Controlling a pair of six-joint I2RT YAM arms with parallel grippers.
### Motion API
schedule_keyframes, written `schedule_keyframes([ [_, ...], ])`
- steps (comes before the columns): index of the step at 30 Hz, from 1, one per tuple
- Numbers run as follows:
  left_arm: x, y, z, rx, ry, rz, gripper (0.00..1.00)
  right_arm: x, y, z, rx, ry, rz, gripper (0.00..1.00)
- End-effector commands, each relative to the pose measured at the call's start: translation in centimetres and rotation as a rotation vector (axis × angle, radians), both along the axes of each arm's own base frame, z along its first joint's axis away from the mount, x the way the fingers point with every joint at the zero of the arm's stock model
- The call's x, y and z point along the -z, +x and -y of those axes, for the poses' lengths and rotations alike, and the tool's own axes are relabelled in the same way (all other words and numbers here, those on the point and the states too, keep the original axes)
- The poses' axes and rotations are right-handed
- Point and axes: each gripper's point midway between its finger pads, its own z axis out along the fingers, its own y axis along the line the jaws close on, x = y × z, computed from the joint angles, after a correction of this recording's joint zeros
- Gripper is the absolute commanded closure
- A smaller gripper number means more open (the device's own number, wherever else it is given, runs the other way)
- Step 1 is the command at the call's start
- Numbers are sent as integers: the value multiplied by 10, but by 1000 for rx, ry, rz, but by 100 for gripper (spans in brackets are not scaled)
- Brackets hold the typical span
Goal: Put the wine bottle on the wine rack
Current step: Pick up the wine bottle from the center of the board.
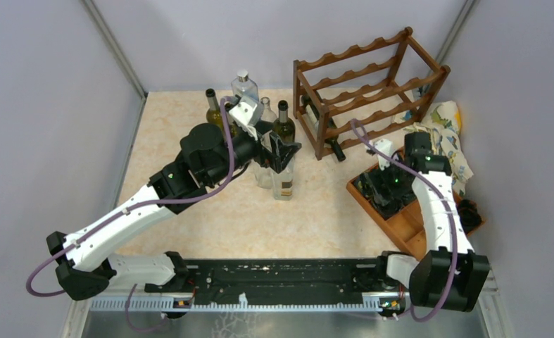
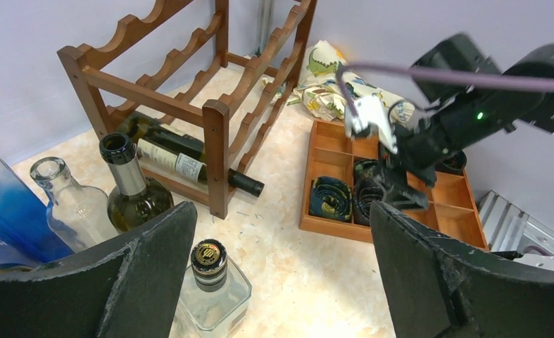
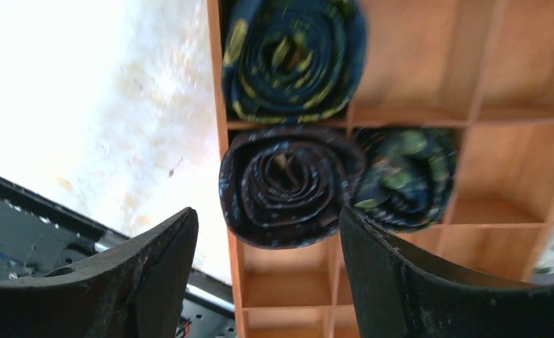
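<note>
My left gripper [image 2: 277, 236] stood wide open and empty. A squat clear glass bottle [image 2: 214, 296] with a ribbed cap sat just below, between the fingers. I judged that closing there would catch the wrong one, or a finger could topple the wine bottle [image 2: 129, 193], smooth green glass with a foil neck, just beyond one finger. Farther ahead stood the wine rack [image 2: 216, 141] of scalloped reddish wood, with a second bottle [image 2: 182, 165] lying low in it. My right gripper [image 3: 267, 225] hung parted and empty over a rolled tie [image 3: 288, 186].
</note>
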Motion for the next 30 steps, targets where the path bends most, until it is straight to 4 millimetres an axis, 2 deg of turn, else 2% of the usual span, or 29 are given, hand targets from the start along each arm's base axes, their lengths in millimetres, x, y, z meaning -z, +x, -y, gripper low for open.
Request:
schedule_keyframes([
  [1,-25,-3,-2,13,-31,32,2,-55,30,-20,-75,140,153,27],
  [3,-29,-1,-4,-1,-15,18,2,-76,40,-29,-89,217,201,27],
  [7,-32,1,-9,-27,27,-3,2,-132,61,-42,-112,384,362,27],
  [9,-31,2,-11,-35,43,-2,2,-158,71,-44,-115,444,468,27],
  [11,-30,2,-14,-42,53,7,2,-175,82,-45,-110,475,572,23],
  [13,-29,3,-17,-49,63,14,2,-180,91,-43,-88,484,649,22],
  [16,-26,5,-19,-54,82,17,2,-176,99,-42,-53,505,707,45],
  [18,-23,6,-21,-57,98,20,3,-169,98,-47,-66,538,705,53],
  [23,-10,12,-19,-44,162,-3,4,-166,100,-50,-34,589,686,54],
  [30,30,24,1,-16,340,-120,5,-156,96,-53,-4,627,581,45],
])
